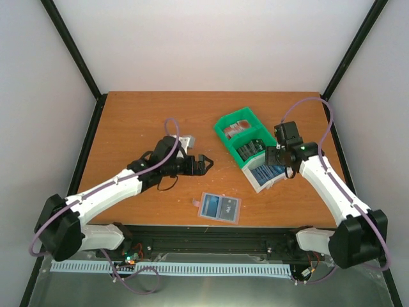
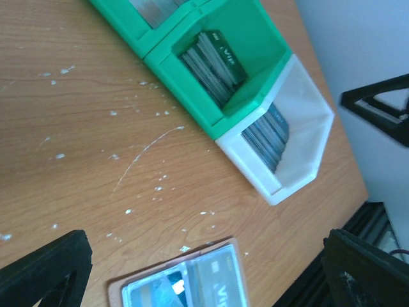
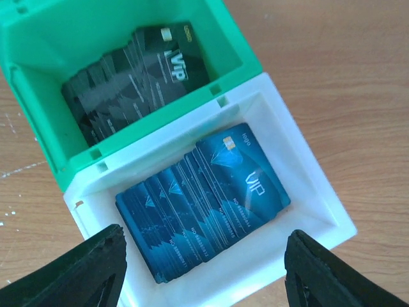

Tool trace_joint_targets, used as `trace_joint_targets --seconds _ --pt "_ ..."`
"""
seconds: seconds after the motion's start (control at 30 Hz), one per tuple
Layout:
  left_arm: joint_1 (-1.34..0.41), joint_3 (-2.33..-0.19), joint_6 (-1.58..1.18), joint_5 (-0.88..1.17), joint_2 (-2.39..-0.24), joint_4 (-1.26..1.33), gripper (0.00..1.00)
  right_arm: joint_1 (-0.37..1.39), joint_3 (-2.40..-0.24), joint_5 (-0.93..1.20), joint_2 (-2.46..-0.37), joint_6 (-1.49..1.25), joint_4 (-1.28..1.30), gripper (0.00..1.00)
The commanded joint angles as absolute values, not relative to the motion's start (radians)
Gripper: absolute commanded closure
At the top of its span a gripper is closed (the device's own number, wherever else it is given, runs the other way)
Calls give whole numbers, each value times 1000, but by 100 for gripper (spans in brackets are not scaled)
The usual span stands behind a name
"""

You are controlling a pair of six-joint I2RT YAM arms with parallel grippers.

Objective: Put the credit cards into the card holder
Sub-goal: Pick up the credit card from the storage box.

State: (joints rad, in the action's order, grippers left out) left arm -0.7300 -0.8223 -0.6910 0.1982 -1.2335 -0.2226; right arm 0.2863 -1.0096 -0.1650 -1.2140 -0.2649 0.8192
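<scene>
The left gripper (image 2: 204, 248) is hanging well above the wooden table (image 1: 137, 121) with its jaws spread wide and nothing between them. Its black fingers (image 2: 45, 274) are filling the two bottom corners of the left wrist view. At the bottom edge of that view the card holder (image 2: 185, 284) is lying open and flat on the table, a tan-pink border around a grey-blue inside where card faces are showing. From above, the holder is sitting close to the table's near edge, between the two arms, apart from both grippers and from the green-and-white tray (image 1: 229, 146). The right gripper (image 3: 204, 256) is hovering directly over the white end compartment (image 3: 314, 187) of that tray. Its jaws are also standing apart and gripping nothing, one finger on each side of the fanned stack of blue credit cards (image 3: 211, 198) filling that compartment. The middle green compartment (image 3: 38, 96) next to it is holding dark grey-teal cards (image 3: 140, 70). The farthest green compartment (image 1: 236, 115) is holding red-and-white cards (image 1: 238, 128).
</scene>
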Motion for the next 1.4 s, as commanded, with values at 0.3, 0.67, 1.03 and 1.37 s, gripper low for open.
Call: trace_joint_targets --seconds 0.3,0.67,1.03,1.37 --pt "-607 -1062 -615 513 -1495 -244 0 160 -1029 -3 -1488 -190 800 40" --pt "-595 -1306 -383 483 -1782 -299 0 147 -1023 -56 -1613 -187 730 43" --pt "-594 -1429 -293 501 -1914 -337 1 150 -985 -71 -1694 -199 652 37" --pt "-594 -1458 -318 517 -1968 -334 0 153 -930 85 -1657 -222 684 50"
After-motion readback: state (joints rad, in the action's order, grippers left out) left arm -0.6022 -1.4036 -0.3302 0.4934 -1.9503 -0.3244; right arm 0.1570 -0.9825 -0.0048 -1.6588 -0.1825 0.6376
